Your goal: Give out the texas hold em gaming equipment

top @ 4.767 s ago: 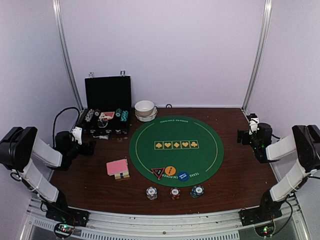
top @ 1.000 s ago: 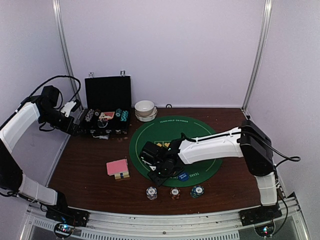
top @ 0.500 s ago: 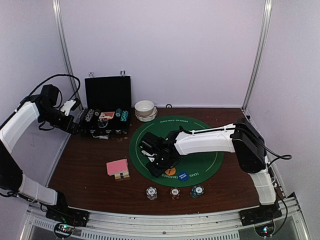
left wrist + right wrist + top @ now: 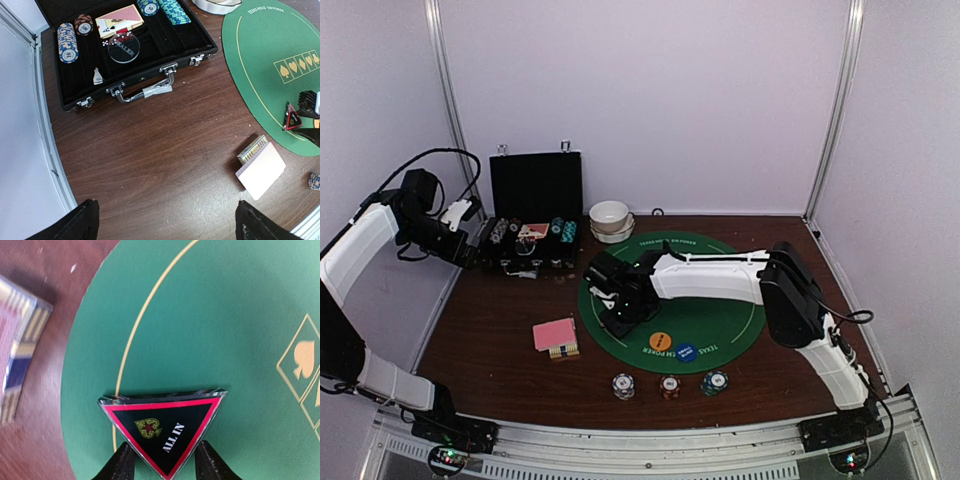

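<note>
- The left gripper hangs released, fingers spread wide and holding nothing, over bare wood near the table's left edge, just in front of the case.
- The open black case sits at the far left corner. It holds chip stacks, a clear dealer button and some cards, so a good share of the set looks undistributed.
- The pink-backed deck lies on the wood just off the left edge of the green mat, with a second small pack touching its near side. No cards lie on the mat's suit squares.
- The right gripper is clenched on the red-triangle "ALL IN" token, pinching it near its lower point. The token is over the mat's left part, close to the gold ring, and seems lifted off the felt, though I cannot be sure.
- The orange disc and blue disc lie side by side on the mat's near part, well apart from the triangle.
- Three short chip stacks stand in a row on the wood between the mat and the table's near edge; these look already handed out.
- Judged overall, the task is partway along. The triangle has yet to be set down, and cards and more chips remain to be shared out.
</note>
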